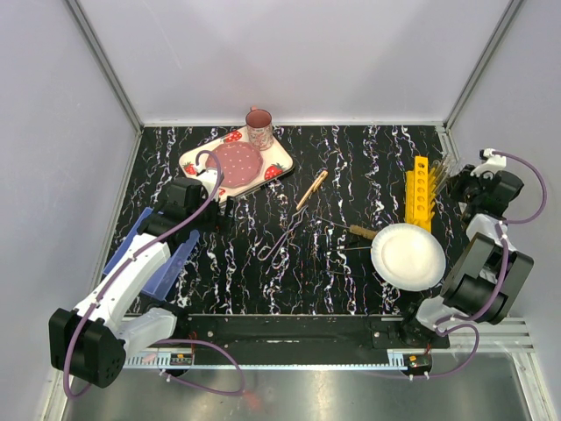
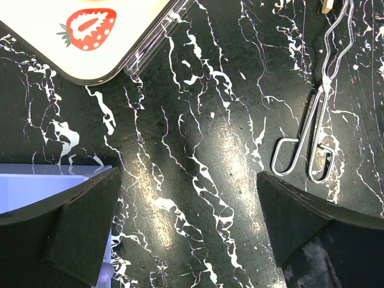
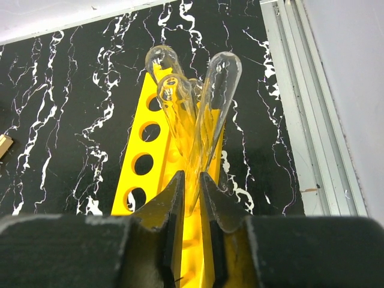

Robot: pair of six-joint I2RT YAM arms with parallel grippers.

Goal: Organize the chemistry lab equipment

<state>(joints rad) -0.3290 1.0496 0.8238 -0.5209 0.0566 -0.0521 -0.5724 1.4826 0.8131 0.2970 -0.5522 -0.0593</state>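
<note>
- The glass test tube [image 3: 216,102] in hand is pinched low on its length by the right gripper [image 3: 191,180]. The fingers are closed almost together, with only the glass between them.
- Its long axis runs straight on from the fingers, leaning slightly to the right. Its rounded end is over the far end of the yellow rack [image 3: 140,180].
- Two other tubes [image 3: 171,84] stand upside down on the rack's far pegs, just beside the held one. We cannot tell whether the held tube's end sits on a peg yet.
- The free holes lie along the rack on the fingers' side of the seated tubes. We judge the next move must line the tube's open end up over a peg.
- Well left of the rack, the wire tong [image 1: 285,241] lies flat on the bench [image 1: 351,158]. A wooden-handled tool [image 1: 311,189] and a second one [image 1: 361,231] lie between it and the rack.
- The left gripper [image 2: 189,186] is the nearer one to the tong. Its fingers are spread wide and hold nothing. The tong lies ahead and to their right, with its long axis pointing away.
- A white plate [image 1: 408,256] sits just beside the rack's near end.
</note>
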